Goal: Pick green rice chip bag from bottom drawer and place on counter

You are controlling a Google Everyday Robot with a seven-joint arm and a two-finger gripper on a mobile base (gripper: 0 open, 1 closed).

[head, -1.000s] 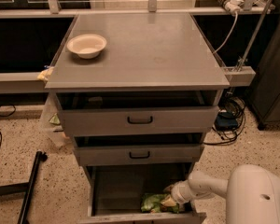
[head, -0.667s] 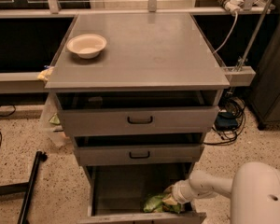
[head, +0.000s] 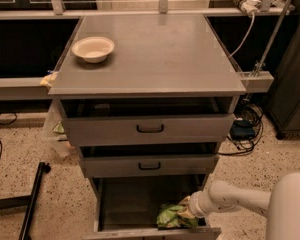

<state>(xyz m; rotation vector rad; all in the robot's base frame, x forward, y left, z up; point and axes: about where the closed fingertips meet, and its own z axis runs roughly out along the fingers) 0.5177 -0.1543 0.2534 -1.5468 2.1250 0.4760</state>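
1. Camera view: a round cream bowl (head: pixel 93 49) stands upright on the counter (head: pixel 160 64), near its rear left corner.
2. Below the counter, the top drawer (head: pixel 150 129) and the middle drawer (head: pixel 149 165) are each pulled out slightly. Their interiors are dark and the contents cannot be made out.
3. The bottom drawer (head: pixel 122 204) is pulled out furthest, showing a plain grey tray interior.
4. The green rice chip bag (head: pixel 171 217) lies inside the bottom drawer, in its front right part, against the front wall.
5. The pincer (head: pixel 187 210) is inside the bottom drawer at the bag's right edge, touching it. It grips the bag.
6. The white arm (head: pixel 240 199) enters from the lower right.
7. Compared with one second ago: the bag and pincer occupy nearly the same spot, and the arm's bulky white segment sits farther right.
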